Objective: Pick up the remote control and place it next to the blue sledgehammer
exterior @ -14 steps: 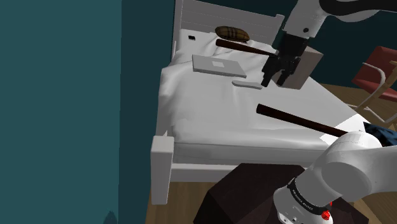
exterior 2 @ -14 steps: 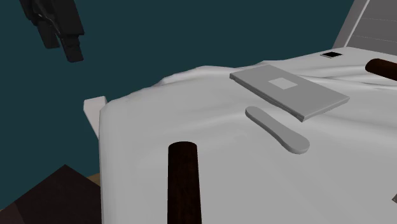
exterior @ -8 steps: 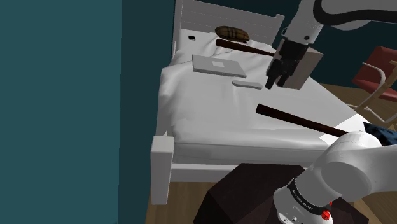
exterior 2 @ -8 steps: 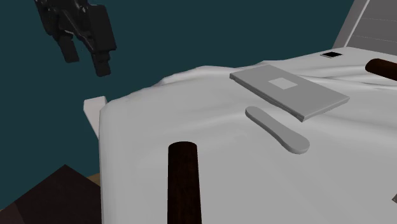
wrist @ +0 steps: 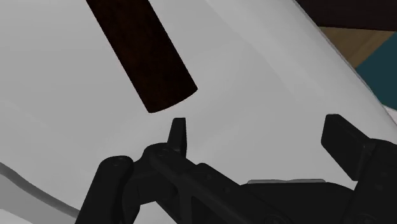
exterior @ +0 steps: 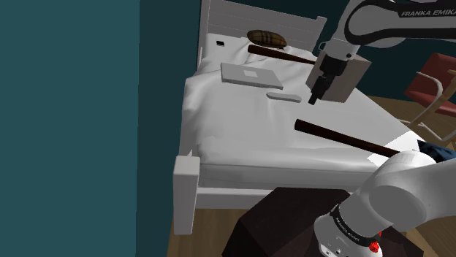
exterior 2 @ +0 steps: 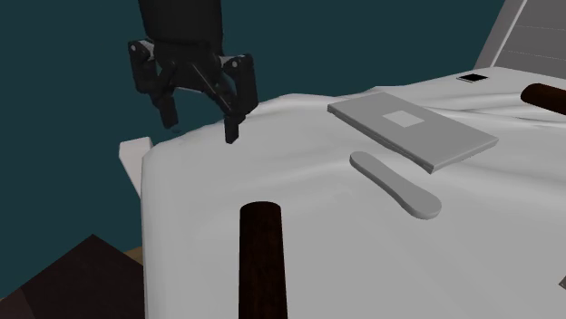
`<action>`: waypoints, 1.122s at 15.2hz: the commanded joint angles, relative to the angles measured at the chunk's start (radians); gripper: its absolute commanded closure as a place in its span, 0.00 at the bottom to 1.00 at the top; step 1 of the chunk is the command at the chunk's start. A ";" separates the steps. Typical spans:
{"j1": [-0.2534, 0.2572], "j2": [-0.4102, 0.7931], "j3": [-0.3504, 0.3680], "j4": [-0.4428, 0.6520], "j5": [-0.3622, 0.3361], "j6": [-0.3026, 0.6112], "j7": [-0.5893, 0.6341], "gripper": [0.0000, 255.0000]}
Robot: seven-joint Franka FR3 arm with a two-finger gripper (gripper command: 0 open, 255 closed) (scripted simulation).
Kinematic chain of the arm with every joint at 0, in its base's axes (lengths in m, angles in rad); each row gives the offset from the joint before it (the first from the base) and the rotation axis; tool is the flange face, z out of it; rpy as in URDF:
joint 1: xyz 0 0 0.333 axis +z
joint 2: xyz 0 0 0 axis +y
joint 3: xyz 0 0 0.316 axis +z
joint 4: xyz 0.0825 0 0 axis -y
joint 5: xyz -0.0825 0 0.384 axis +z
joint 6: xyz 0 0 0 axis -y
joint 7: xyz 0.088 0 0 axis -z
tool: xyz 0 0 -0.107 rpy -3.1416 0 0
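White bedding (exterior 2: 272, 163) covers the bed against a teal wall. Nearest lies a dark brown handle (exterior 2: 262, 258). Beyond its end the gripper (exterior 2: 200, 127) hovers over the sheet, its 2 fingers spread wide, holding nothing. Well apart from it, the grey remote control (exterior 2: 395, 184) lies flat, just before a grey slab (exterior 2: 413, 130).

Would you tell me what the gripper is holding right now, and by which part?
Nothing: the gripper hangs open above the bed, apart from the remote.

Teal wall (exterior: 73, 109) fills left; white bed (exterior: 234, 120) centre; red chair (exterior: 425, 82), wood floor (exterior: 391, 108) right.
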 commanded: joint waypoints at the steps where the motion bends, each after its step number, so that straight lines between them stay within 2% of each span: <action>1: 0.005 0.053 -0.048 0.017 -0.023 0.044 -0.091 0.00; 5: 0.023 0.175 -0.139 0.072 -0.041 0.125 -0.263 0.00; 9: 0.049 0.320 -0.225 0.152 -0.020 0.200 -0.445 0.00; 13: 0.069 0.486 -0.296 0.256 0.049 0.262 -0.640 0.00; 17: 0.062 0.669 -0.334 0.383 0.160 0.298 -0.844 0.00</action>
